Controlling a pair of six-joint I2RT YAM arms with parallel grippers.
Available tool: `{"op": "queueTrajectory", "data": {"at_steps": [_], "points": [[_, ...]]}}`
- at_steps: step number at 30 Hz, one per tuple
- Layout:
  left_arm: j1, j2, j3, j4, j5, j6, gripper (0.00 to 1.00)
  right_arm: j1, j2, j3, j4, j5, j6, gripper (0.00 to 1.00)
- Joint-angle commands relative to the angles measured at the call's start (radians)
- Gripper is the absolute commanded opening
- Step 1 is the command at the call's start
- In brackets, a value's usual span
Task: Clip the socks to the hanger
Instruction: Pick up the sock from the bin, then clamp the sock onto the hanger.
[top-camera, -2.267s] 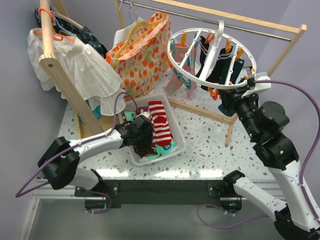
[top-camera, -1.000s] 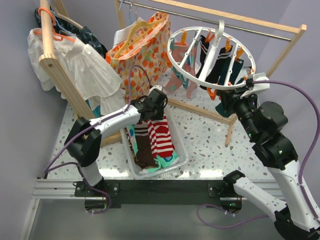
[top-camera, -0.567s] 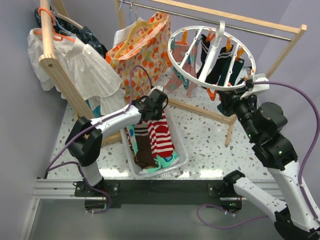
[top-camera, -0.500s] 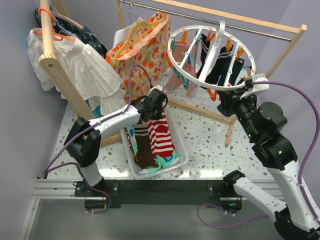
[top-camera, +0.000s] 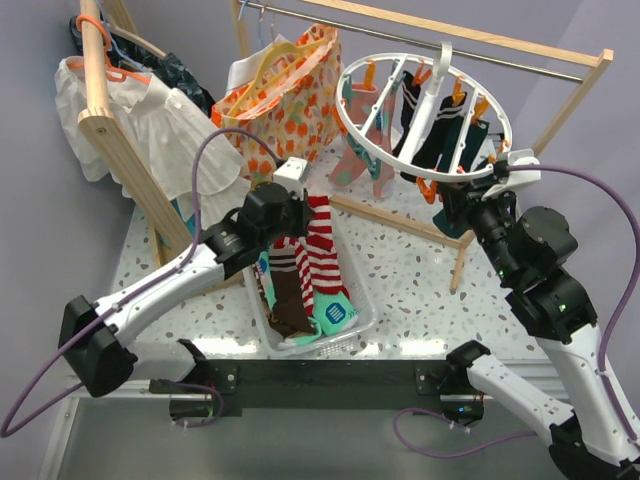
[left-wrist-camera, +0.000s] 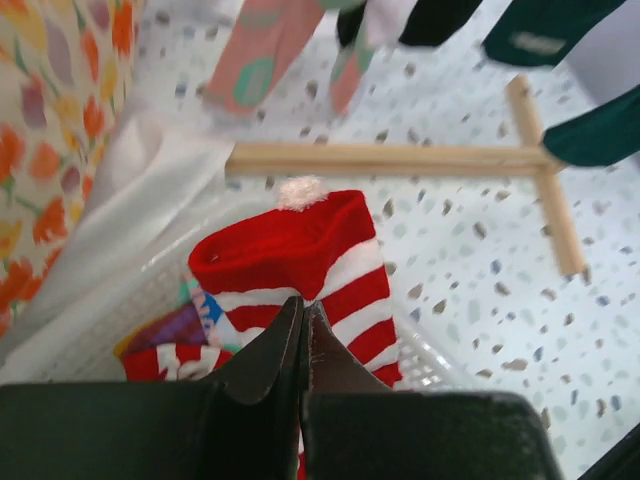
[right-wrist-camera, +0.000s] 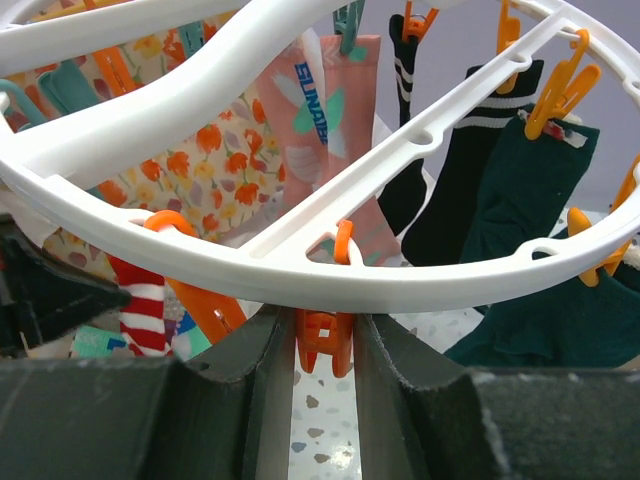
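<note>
My left gripper (top-camera: 300, 212) (left-wrist-camera: 303, 305) is shut on a red-and-white striped sock (top-camera: 322, 250) (left-wrist-camera: 290, 245), holding its upper end above the clear plastic basket (top-camera: 365, 300). A brown striped sock (top-camera: 290, 300) and a teal sock (top-camera: 337, 315) lie in the basket. The round white hanger (top-camera: 425, 120) (right-wrist-camera: 300, 270) hangs from the rail with black, dark green and pink socks clipped on. At its near rim my right gripper (top-camera: 440, 195) (right-wrist-camera: 325, 345) is shut on a dangling orange clip (right-wrist-camera: 325, 335).
A floral tote bag (top-camera: 280, 100) hangs behind the basket. A white shirt (top-camera: 170, 130) hangs on a slanted wooden post (top-camera: 130, 170) at the left. The wooden rail frame's foot (top-camera: 400, 218) (left-wrist-camera: 400, 158) crosses the table between basket and hanger.
The left gripper has shut on the red-and-white sock and pulled back and up with it, raising the sock's end. The right arm has not moved.
</note>
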Motion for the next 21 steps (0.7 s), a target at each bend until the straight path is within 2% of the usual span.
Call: {"op": "queueTrajectory", "data": {"at_steps": [1,3,7,13,18,21], "points": [[-0.001,-0.100,0.046,0.180,0.061,0.183,0.00,0.001,0.002,0.025,-0.023,-0.024,-0.003,0.10],[-0.001,-0.146,0.036,0.256,0.098,0.223,0.00,-0.001,0.000,0.032,-0.023,-0.025,-0.003,0.10],[-0.001,-0.197,-0.027,0.417,0.280,0.332,0.00,0.001,0.008,0.045,-0.021,-0.042,0.000,0.10],[-0.024,-0.137,-0.031,0.557,0.481,0.356,0.00,0.001,0.023,0.087,-0.026,-0.062,0.011,0.10],[-0.136,-0.024,0.020,0.574,0.477,0.436,0.00,-0.001,0.023,0.096,-0.029,-0.085,0.020,0.10],[-0.169,0.044,0.061,0.597,0.480,0.418,0.00,-0.001,0.025,0.098,-0.032,-0.110,0.026,0.09]]}}
